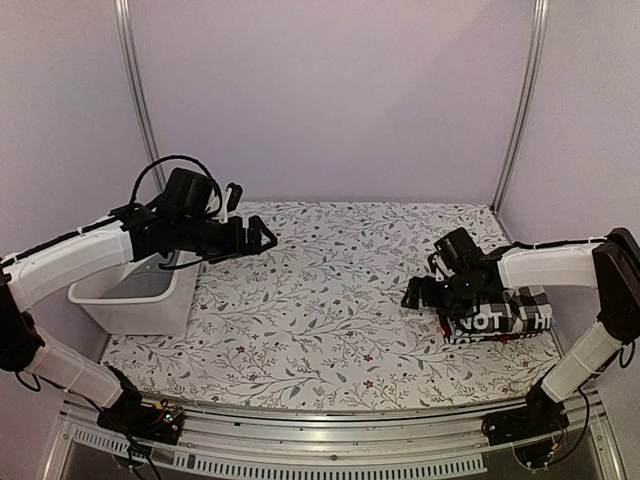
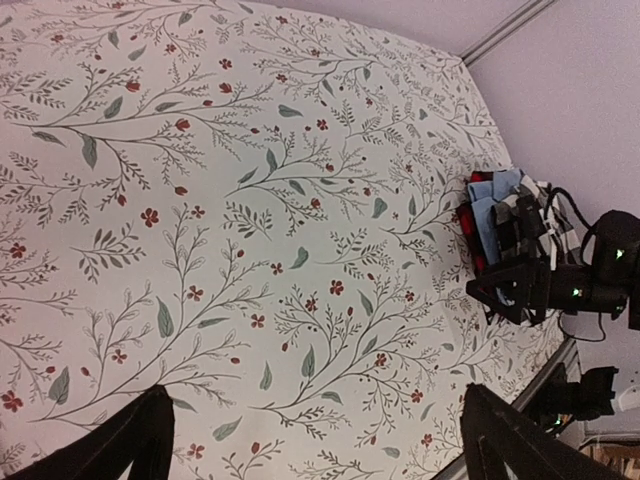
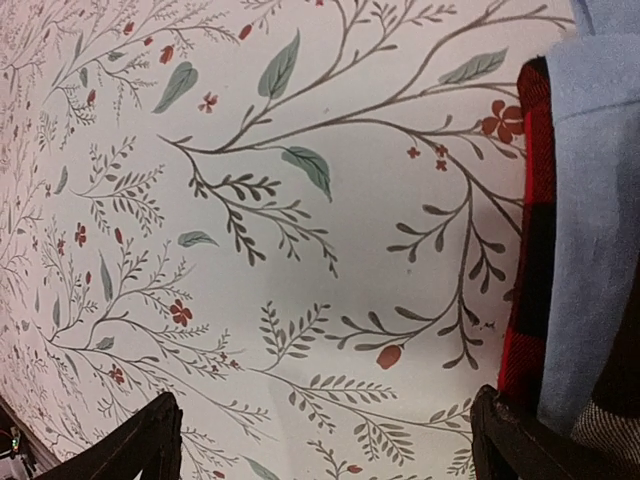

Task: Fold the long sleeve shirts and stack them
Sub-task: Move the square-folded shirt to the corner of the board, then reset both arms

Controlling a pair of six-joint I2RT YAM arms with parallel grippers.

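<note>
The folded shirts lie in one stack at the right of the table. The black-and-white checked shirt with white lettering is on top. The right wrist view shows the red-and-black shirt at the bottom, the light blue shirt over it, and a corner of the checked one. My right gripper is open and empty just left of the stack, low over the table; its right finger is at the red shirt's edge. My left gripper is open and empty, raised over the table's left part. The left wrist view shows the stack far off.
A white plastic tub stands at the left edge, under my left arm. The flowered tablecloth covers the table. Metal frame posts stand at the back corners, with walls close behind and at the sides.
</note>
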